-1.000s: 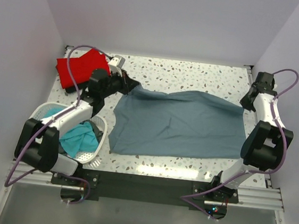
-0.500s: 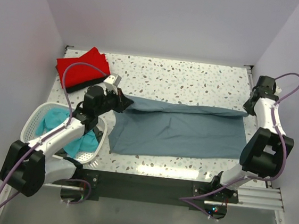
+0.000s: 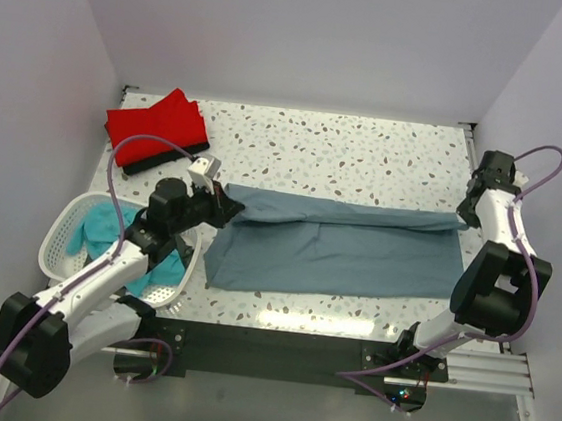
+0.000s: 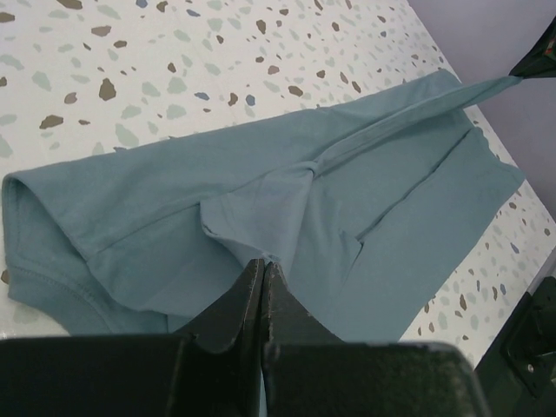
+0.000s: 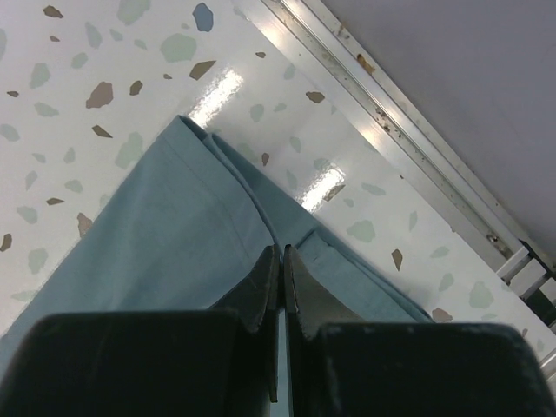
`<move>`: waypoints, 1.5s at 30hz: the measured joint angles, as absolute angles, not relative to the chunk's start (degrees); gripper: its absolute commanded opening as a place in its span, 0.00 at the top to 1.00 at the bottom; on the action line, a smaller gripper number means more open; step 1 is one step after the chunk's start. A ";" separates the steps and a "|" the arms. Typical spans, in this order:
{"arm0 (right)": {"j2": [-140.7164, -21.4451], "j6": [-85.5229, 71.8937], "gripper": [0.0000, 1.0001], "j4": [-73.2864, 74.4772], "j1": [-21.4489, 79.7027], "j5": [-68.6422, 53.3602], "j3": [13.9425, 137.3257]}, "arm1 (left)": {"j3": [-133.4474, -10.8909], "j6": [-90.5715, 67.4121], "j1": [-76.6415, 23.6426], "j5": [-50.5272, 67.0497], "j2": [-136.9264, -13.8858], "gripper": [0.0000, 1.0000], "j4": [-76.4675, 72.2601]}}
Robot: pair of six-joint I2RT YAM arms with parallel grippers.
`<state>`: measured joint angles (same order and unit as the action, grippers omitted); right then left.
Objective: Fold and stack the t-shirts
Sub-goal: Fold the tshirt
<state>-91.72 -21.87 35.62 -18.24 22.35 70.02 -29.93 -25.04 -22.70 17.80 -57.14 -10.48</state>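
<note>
Across speckled table [image 3: 368, 149], slate grey-blue cloth t-shirt [image 3: 337, 252], long axis 9-to-3 o'clock. Left gripper [image 3: 223, 202] pinches its 9 o'clock end, right gripper [image 3: 464, 222] its 3 o'clock end. Fold should travel toward 6 o'clock.

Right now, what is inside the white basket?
A bunched teal t-shirt shows in the white basket. The left arm crosses above it, hiding the middle; whatever lies under the teal cloth cannot be seen.

Bright, even overhead light. Glare streaks on worktop [image 5: 326, 187] just beyond my right hand [image 5: 280, 261]. Hand itself dark, soft-focus. Shadows faint.
</note>
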 measured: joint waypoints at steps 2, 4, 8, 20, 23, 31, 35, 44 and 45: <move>-91.70 -22.13 1.00 35.64 -18.28 22.87 69.32 | -29.08 -25.08 -22.92 17.76 -56.42 1.00 -9.45; -91.57 -22.50 1.00 35.77 -18.35 23.24 68.40 | -28.62 -25.12 -22.98 17.76 -56.14 1.00 -8.45; -91.31 -23.55 1.00 36.14 -18.39 24.75 66.24 | -28.36 -25.76 -23.53 17.82 -55.66 0.99 -6.59; -90.78 -28.95 0.53 37.91 -18.39 29.89 62.19 | -28.38 -26.46 -26.76 18.46 -48.99 0.47 5.17; -87.44 -29.19 0.48 36.75 -18.39 30.96 60.20 | -28.77 -26.59 -26.76 18.44 -48.25 0.41 6.59; -74.02 -25.78 0.42 27.68 -15.31 27.79 57.54 | -37.06 -26.63 -26.76 14.37 -63.88 0.34 6.59; -74.67 -23.44 0.42 24.03 -4.03 26.63 58.06 | -46.04 -27.00 -26.55 10.98 -76.42 0.34 6.37; -86.76 -26.20 0.42 22.17 3.73 16.97 60.34 | -53.91 -29.69 -23.81 7.81 -90.02 0.34 6.17; -88.42 -26.46 0.42 22.31 3.73 16.43 60.88 | -53.91 -30.06 -23.57 7.68 -90.61 0.34 6.11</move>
<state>-88.42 -26.46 22.31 3.73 16.43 60.88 -53.91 -30.06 -23.57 7.68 -90.61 6.11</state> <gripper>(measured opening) 0.582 0.657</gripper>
